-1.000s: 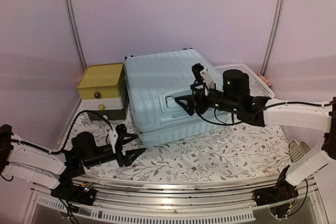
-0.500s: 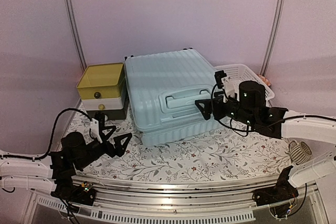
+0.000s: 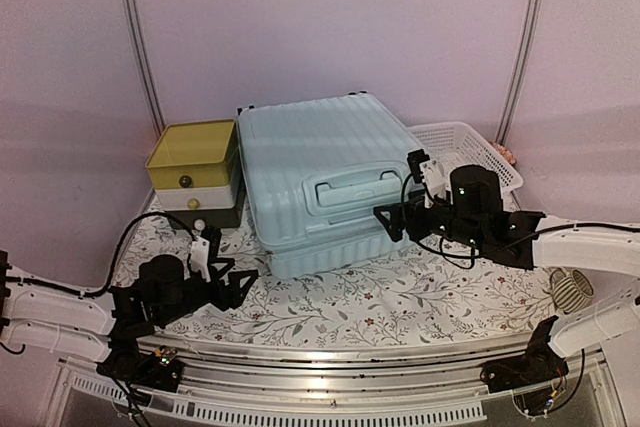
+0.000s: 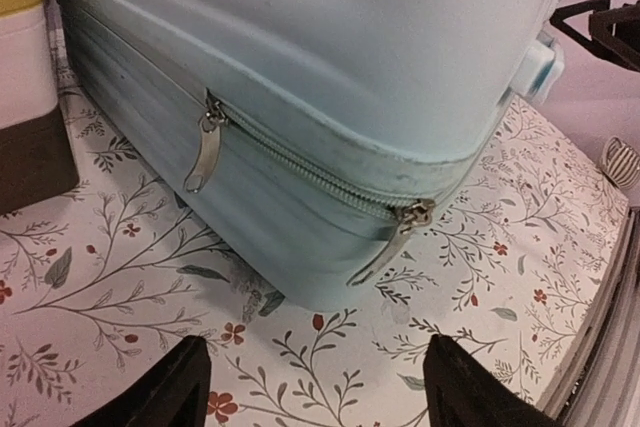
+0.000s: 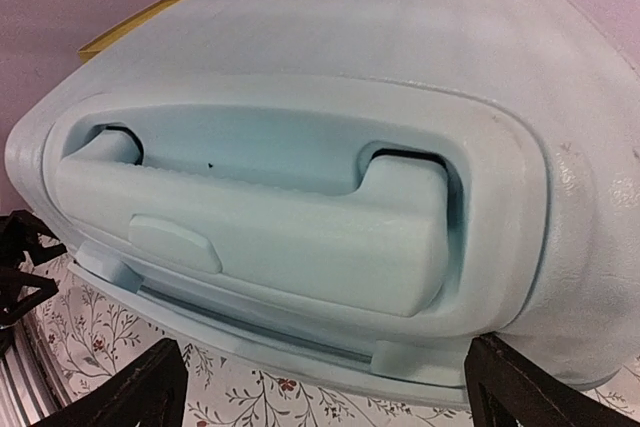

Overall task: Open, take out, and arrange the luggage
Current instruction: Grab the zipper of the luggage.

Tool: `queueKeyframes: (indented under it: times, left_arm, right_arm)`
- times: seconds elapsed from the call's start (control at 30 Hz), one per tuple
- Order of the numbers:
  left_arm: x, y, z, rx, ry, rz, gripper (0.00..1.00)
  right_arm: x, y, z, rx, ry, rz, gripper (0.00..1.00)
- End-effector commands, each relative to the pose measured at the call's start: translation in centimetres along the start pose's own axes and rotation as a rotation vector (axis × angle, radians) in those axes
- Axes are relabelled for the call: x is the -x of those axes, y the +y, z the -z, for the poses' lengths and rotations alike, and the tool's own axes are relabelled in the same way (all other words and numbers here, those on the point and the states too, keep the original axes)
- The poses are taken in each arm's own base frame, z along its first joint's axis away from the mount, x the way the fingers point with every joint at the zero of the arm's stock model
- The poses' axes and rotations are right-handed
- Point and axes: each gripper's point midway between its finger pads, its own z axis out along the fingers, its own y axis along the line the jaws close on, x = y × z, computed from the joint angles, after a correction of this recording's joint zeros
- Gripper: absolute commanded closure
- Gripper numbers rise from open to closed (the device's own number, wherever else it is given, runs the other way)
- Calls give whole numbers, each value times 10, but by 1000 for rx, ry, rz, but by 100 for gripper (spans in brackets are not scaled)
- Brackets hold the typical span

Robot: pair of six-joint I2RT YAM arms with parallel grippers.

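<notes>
Light: soft, even, pink-tinted.
Shadows: faint, beneath the luggage (image 3: 320, 172) on the tabletop (image 3: 400, 297).
Focus: left wrist view blurred on upper shell.
Distortion: right wrist view bulges toward edges.

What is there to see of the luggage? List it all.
The luggage is a pale mint-blue ribbed hard shell, lying flat and looking shut on the floral tablecloth. A recessed moulded handle sits on its near side. A zipper with two hanging metal pulls rounds the near-left corner. Nothing grips it.
</notes>
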Motion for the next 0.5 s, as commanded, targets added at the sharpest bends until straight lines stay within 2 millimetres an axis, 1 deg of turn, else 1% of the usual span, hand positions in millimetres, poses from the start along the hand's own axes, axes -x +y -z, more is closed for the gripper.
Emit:
queueKeyframes:
  times: [0.0, 0.1, 0.27, 0.47]
  left_arm:
    - [20, -15, -13, -32, -40, 28, 26]
    - [21, -18, -19, -34, -45, 5, 28]
    - [23, -18, -27, -12, -46, -50, 31]
    - [26, -22, -36, -13, -49, -130, 37]
  right_arm:
    - [10, 9, -5, 46, -10, -16, 1]
    - [10, 10, -4, 53, -11, -22, 1]
    - [9, 14, -3, 76, -7, -21, 1]
    - [12, 16, -1, 87, -14, -15, 1]
